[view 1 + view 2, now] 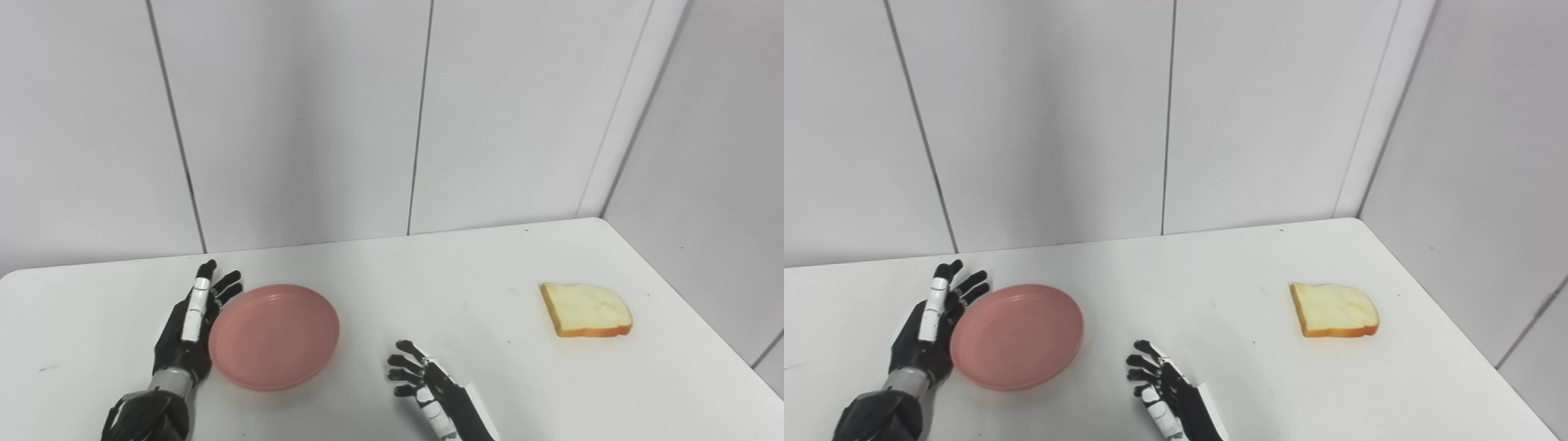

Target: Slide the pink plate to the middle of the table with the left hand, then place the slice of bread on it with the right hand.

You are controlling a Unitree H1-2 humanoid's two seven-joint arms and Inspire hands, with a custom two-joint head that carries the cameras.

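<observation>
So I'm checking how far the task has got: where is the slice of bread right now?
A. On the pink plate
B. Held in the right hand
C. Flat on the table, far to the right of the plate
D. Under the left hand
C. The bread lies flat on the table, well right of the empty pink plate; the open right hand holds nothing, and the left hand is beside the plate.
</observation>
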